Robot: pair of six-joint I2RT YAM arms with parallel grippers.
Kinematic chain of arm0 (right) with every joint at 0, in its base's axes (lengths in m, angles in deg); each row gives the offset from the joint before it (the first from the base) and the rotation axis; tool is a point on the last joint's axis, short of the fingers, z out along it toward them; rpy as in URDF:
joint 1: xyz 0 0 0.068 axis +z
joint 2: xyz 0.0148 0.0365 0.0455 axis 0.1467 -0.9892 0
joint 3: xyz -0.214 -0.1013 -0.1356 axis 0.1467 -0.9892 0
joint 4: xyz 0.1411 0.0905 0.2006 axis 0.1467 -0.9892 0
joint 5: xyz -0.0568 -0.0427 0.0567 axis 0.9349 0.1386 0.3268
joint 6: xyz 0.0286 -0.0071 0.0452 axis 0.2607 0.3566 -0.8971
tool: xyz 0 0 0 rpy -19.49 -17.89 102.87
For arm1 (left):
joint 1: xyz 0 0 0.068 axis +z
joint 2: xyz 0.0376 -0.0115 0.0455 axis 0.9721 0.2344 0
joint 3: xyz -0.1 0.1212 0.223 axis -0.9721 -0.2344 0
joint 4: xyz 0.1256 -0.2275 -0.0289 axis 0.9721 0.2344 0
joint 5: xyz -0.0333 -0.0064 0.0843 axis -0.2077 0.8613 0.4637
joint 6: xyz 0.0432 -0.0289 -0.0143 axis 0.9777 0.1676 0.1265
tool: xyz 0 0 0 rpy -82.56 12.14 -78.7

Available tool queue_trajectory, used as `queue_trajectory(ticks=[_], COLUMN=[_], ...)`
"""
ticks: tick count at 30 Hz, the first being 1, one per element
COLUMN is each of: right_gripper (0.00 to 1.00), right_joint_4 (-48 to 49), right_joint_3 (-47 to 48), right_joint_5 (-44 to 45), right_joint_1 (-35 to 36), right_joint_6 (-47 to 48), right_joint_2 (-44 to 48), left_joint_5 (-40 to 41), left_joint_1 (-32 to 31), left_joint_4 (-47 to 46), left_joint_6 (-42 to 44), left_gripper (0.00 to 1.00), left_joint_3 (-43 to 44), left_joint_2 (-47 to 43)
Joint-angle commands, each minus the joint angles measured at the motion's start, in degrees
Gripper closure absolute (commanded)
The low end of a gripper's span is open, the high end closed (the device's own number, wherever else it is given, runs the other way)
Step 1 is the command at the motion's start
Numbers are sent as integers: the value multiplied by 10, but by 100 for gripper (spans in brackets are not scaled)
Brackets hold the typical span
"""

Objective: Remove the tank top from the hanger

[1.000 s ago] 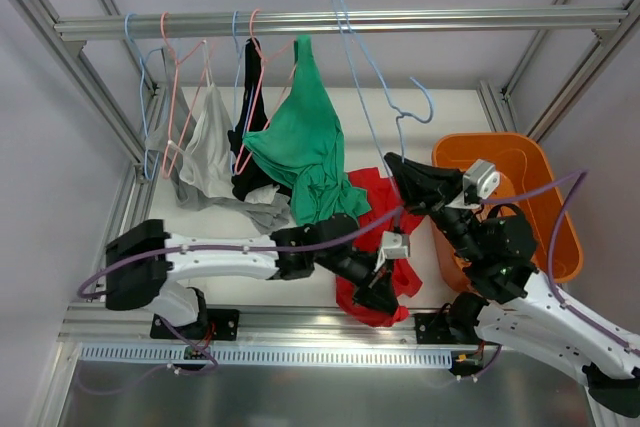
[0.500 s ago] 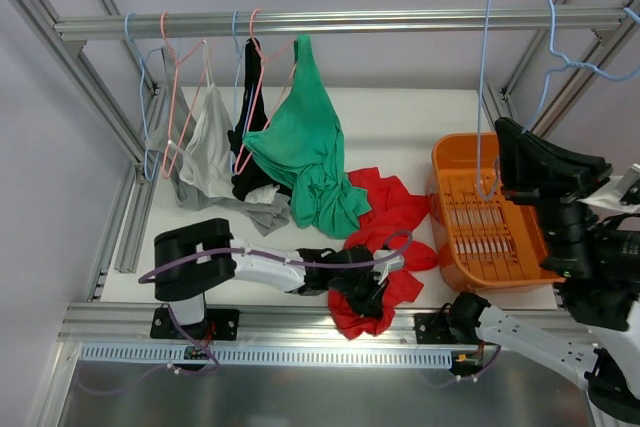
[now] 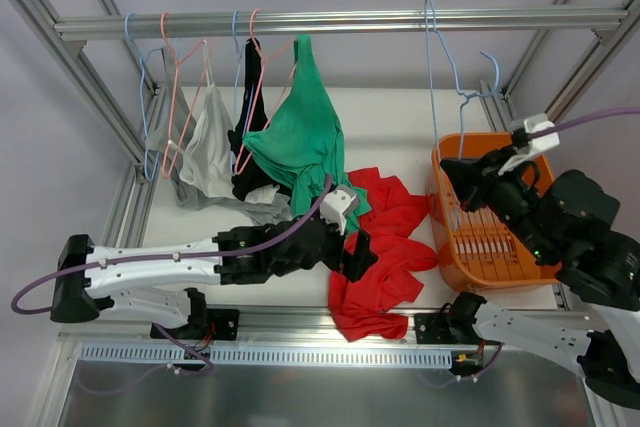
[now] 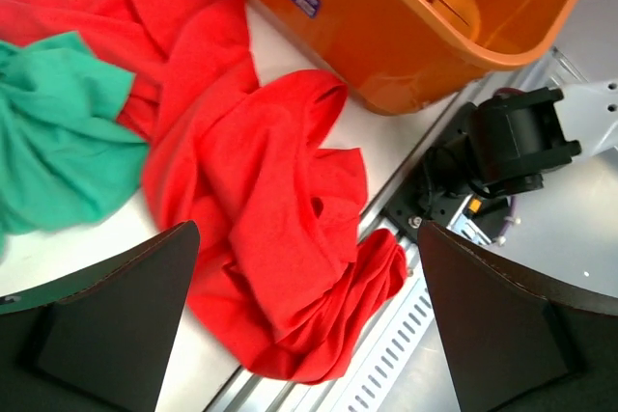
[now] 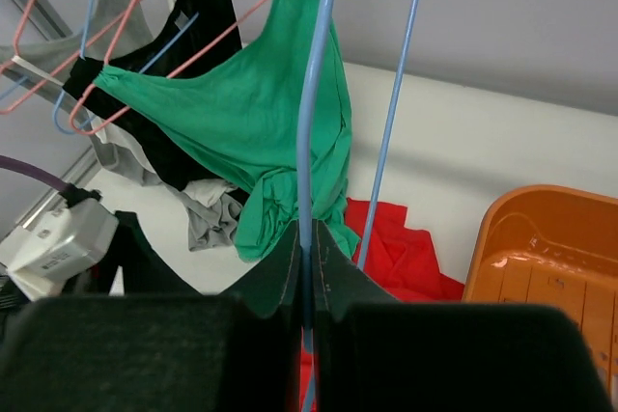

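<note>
At the far left, a grey top (image 3: 210,157), a black top (image 3: 250,112) and a green top (image 3: 300,147) hung from thin wire hangers on the metal rail (image 3: 330,22). All three were limp knit cloth, bunched at their lower ends.

Next along, the left gripper (image 3: 352,250) hovered low over the table (image 3: 400,127) with its jaws spread wide and nothing between them. In the wrist view, the left gripper (image 4: 307,238) had its two dark fingers framing the cloth without touching it.

The red top (image 3: 385,247) lay free of any hanger, crumpled on the white table, its near edge draped over the front frame. Up close the red top (image 4: 280,200) was soft, matte jersey in loose folds, touching the green hem on one side and the basket wall (image 4: 435,36) on the other.

Further right, the right gripper (image 3: 468,171) was pinched tight on the hanger (image 3: 432,67). It was bare, slim, pale blue wire held upright above the basket (image 3: 560,237). The wrist view showed the right gripper (image 5: 307,238) clamped on the hanger (image 5: 317,94). Whether its hook touched the rail could not be told.

The basket was glossy, rigid orange plastic with a slotted floor.

By my reading the removal itself was done. What was left was putting the empty hanger somewhere.
</note>
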Motion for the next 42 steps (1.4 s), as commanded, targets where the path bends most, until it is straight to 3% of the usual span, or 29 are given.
queue_trajectory(ticks=[1,4,6,12,22,31,34,42], right_gripper=[100,100,100,100,100,100,100,100], right_joint_4=[-42,-39,-34,-21,-134,-107,-106,-104], right_joint_3=[39,64,78,10,-5,61,155,340], right_joint_5=[26,45,12,-58,-97,-102,-192,-208], right_joint_1=[0,1,1,0,0,-14,-64,-165], right_joint_6=[-25,-36,-66,-112,-143,-77,-73,-85], right_joint_2=[-38,-76,-83,-12,47,-131,-236,-401], left_joint_5=[59,66,61,60,62,52,41,37], left_joint_1=[-4,-4,-4,-4,-4,-4,-4,-4], left_joint_4=[60,69,75,81,84,84,86,86], left_joint_6=[15,14,8,7,9,12,19,18], left_gripper=[1,1,1,1,1,1,1,1], left_joint_3=[-13,-26,-32,-48,-52,-36,-29,-36], left_joint_2=[-36,-58,-69,-84,-67,-45,-43,-55])
